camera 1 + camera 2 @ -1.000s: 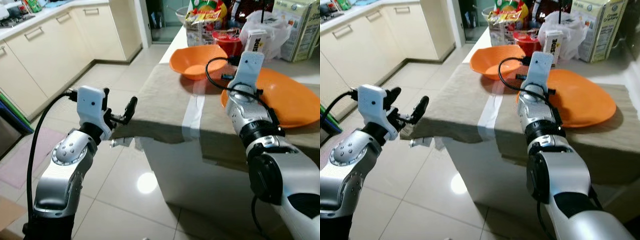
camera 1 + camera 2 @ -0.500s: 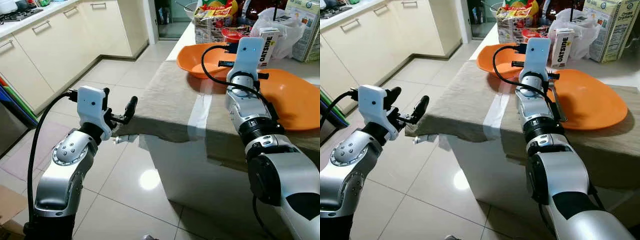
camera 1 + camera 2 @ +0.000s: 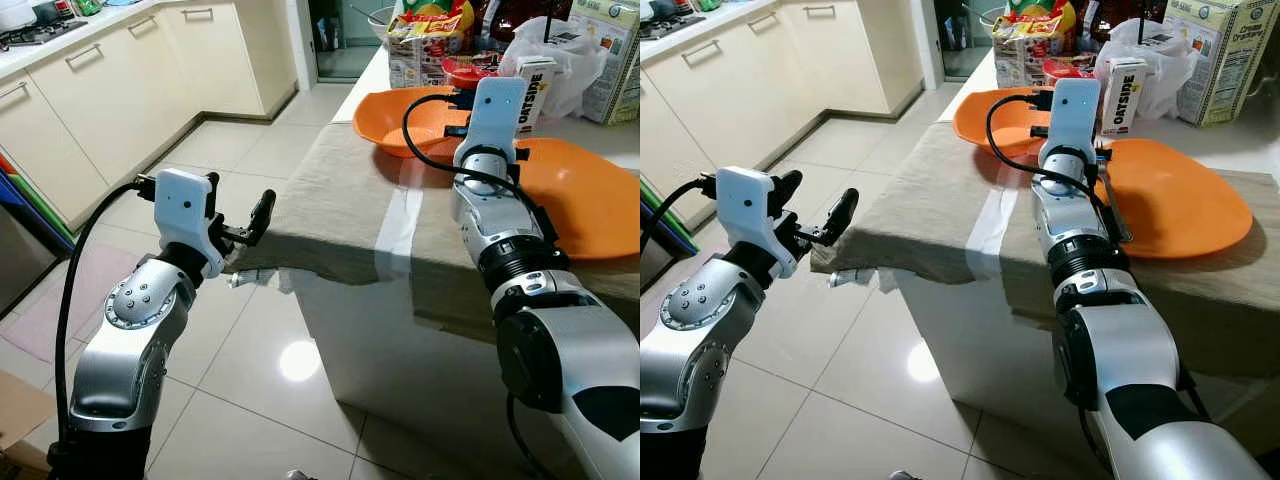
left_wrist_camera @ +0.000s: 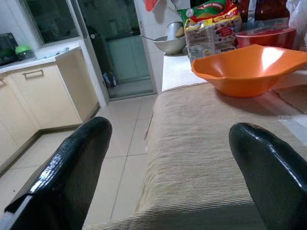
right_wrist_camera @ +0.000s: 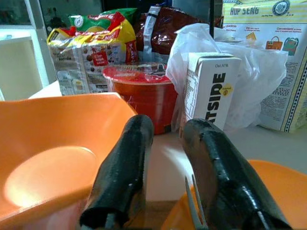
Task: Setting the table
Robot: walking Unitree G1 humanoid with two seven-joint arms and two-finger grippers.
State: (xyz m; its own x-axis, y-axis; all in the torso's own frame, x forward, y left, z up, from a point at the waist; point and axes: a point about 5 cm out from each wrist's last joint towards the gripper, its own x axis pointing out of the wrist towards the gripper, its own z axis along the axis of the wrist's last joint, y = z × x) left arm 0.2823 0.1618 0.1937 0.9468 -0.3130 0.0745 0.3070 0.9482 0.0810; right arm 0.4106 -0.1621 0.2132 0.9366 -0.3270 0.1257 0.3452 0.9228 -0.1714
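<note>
A beige cloth (image 3: 330, 200) covers the near end of the table. On it stand an orange bowl (image 3: 395, 115) and a wide orange plate (image 3: 1170, 200). A fork (image 3: 1113, 210) lies on the plate's left part, beside my right forearm. My right gripper (image 5: 168, 139) hovers over the plate's far left rim, between bowl and plate. Its fingers are a narrow gap apart and hold nothing, and the fork tines (image 5: 194, 203) show just below them. My left gripper (image 3: 238, 205) hangs wide open off the table's near left corner, higher than the cloth's edge.
Behind the dishes stand snack bags (image 5: 91, 43), a red lidded tub (image 5: 139, 91), an Oatside carton (image 3: 1120, 90), a white plastic bag (image 5: 249, 72) and a tall carton (image 3: 1220, 55). Cream cabinets (image 3: 90, 110) line the left. Tiled floor (image 3: 250, 370) lies between cabinets and table.
The camera has shifted, bringing the table closer. The right gripper has moved slightly toward the plate's far rim, and the fork now shows on the plate. The left arm has kept still.
</note>
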